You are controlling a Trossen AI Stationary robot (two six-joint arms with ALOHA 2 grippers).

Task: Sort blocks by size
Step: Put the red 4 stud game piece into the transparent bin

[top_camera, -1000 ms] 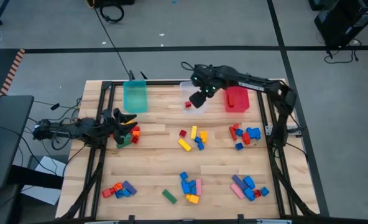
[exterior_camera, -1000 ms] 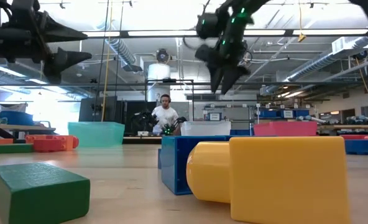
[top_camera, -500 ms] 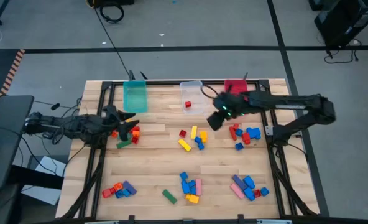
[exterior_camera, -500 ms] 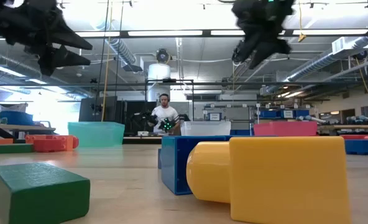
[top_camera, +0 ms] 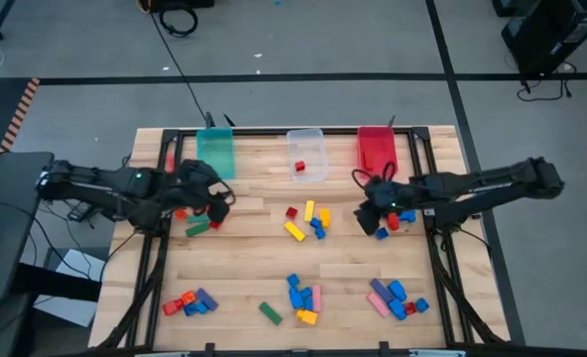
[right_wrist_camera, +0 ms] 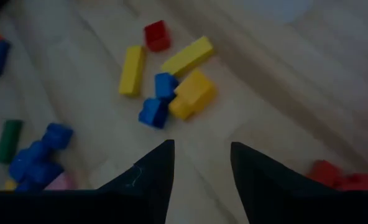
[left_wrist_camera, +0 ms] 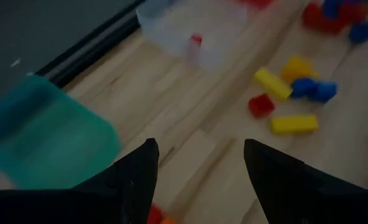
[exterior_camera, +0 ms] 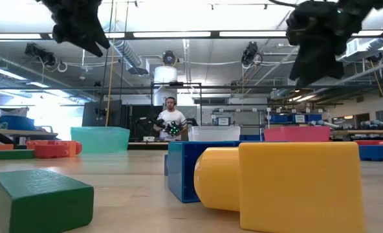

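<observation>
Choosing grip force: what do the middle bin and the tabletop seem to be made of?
Middle bin: apparently clear, glossy plastic; the red block inside shows through its walls. Tabletop: pale wood, seemingly matte, with visible plank seams and grain.

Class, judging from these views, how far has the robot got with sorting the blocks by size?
Barely begun. Done: one small red block lies in the clear bin. In hand: nothing; the right gripper hangs open over the red-and-blue cluster, the left gripper open near the teal bin. Left: every other pile on the table.

Red, blue, yellow, pink, purple and green blocks (top_camera: 308,220) dot the pale wooden counter (top_camera: 244,268); bins are teal (top_camera: 215,154), clear (top_camera: 307,154), red (top_camera: 376,151).
</observation>
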